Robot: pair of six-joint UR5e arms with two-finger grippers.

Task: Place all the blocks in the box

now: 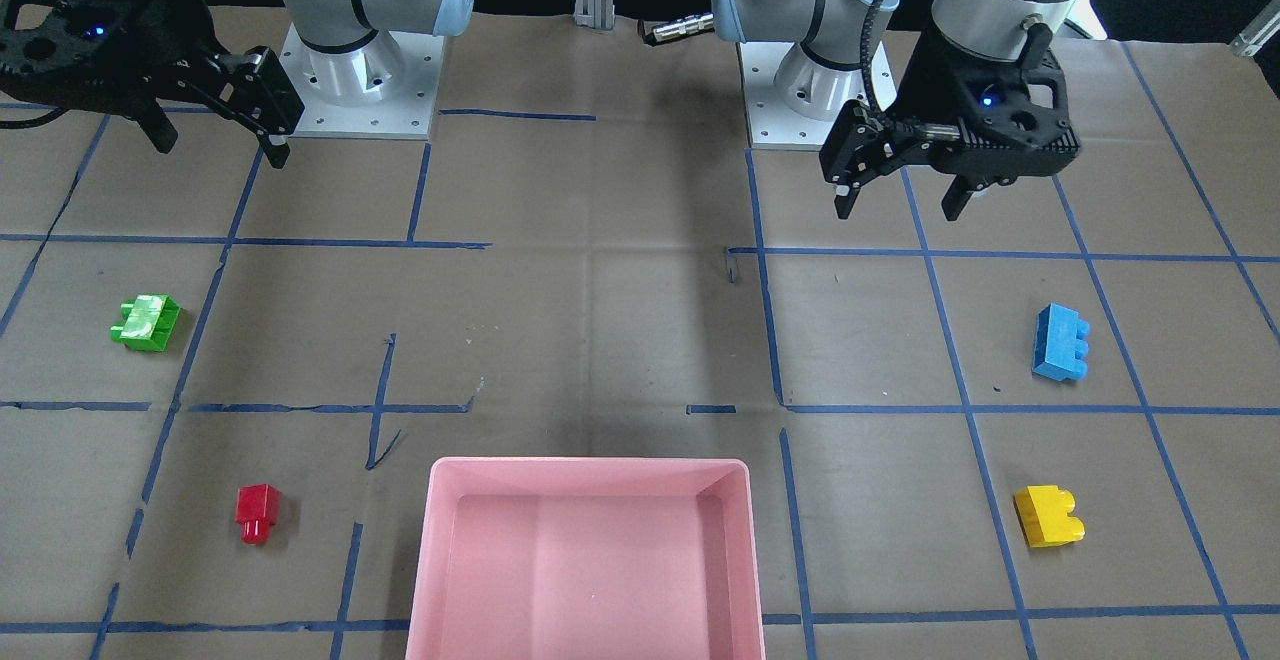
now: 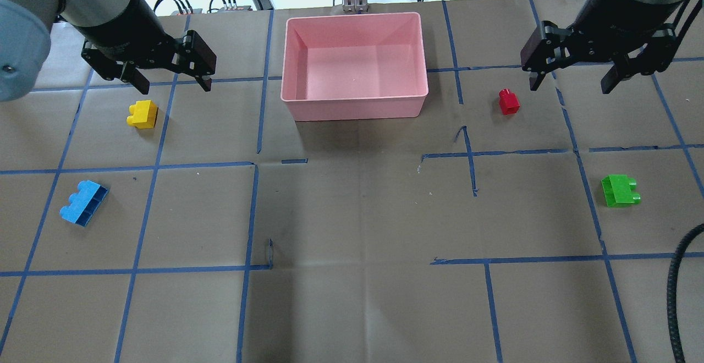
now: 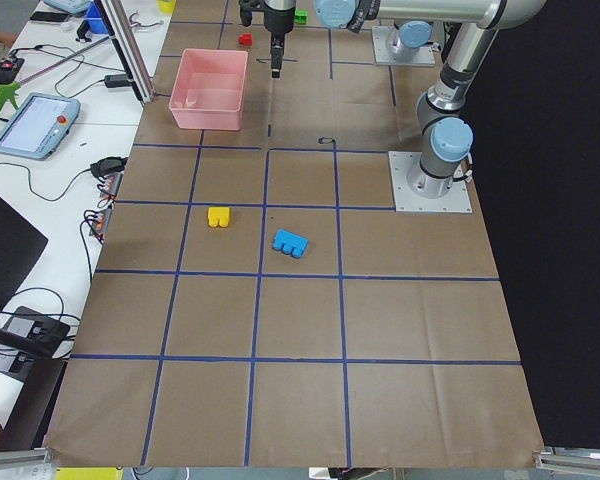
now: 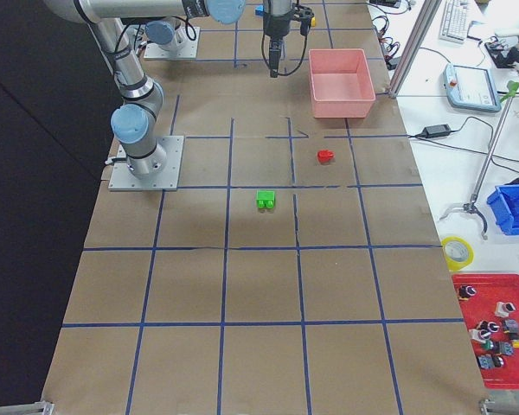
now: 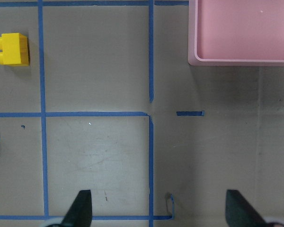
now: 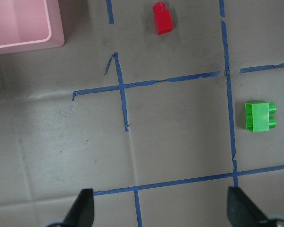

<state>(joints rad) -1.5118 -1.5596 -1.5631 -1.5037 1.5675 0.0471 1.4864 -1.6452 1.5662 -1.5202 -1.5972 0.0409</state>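
The pink box (image 2: 355,104) stands empty at the table's far middle. The yellow block (image 2: 143,114) and blue block (image 2: 83,203) lie on the left side. The red block (image 2: 509,102) and green block (image 2: 620,190) lie on the right side. My left gripper (image 2: 165,74) hangs open and empty above the table, nearer me than the yellow block (image 5: 12,49). My right gripper (image 2: 572,80) hangs open and empty, nearer me than the red block (image 6: 162,18). The green block (image 6: 259,117) shows in the right wrist view.
Brown paper with blue tape grid lines covers the table. The two arm bases (image 1: 360,70) stand at the robot's edge. A cable (image 2: 679,275) hangs at the overhead view's right edge. Tools and a tablet (image 3: 35,125) lie on the side bench beyond the table.
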